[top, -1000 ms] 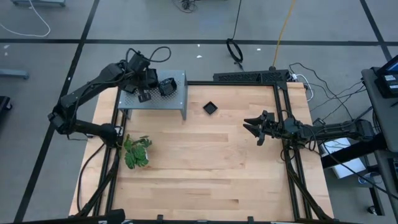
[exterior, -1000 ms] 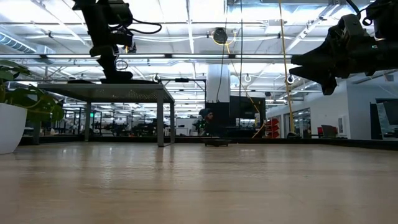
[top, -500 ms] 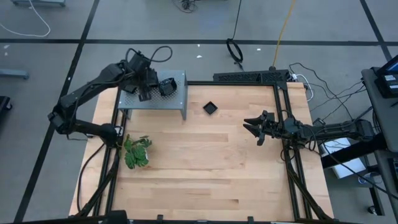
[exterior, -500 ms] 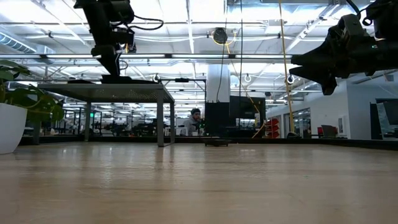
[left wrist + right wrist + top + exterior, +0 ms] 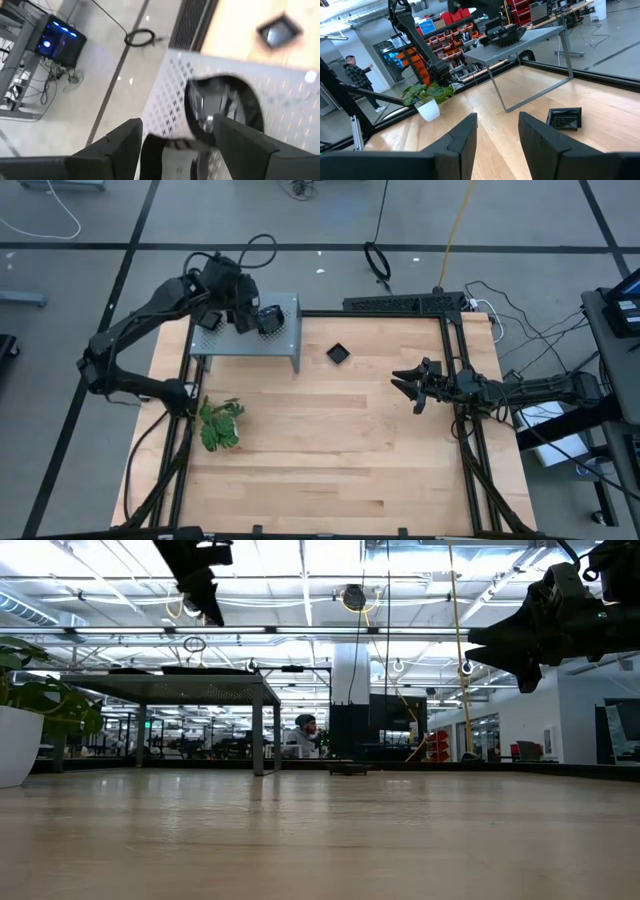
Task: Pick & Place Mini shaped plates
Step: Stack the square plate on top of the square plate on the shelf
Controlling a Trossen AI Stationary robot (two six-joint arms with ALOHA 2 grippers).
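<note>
Glossy black mini shaped plates lie piled on the grey perforated shelf at the table's far left. They show in the high view and as a low dark heap in the low view. One square plate rests flat on the wood to the right of the shelf. My left gripper hangs open above the shelf, tilted down over the pile and clear of it. My right gripper waits open and level over the table's right part, holding nothing.
A green plant in a white pot stands near the table's left edge, in front of the shelf. Bare wood spreads across the table's middle and near side. A black frame rail runs along the far edge. A person walks in the room beyond.
My left gripper has opened and let go of a plate on the shelf top. It has then risen well clear of the shelf, drawing slightly toward the far edge and tipping less steeply down. The plate stays on the shelf.
</note>
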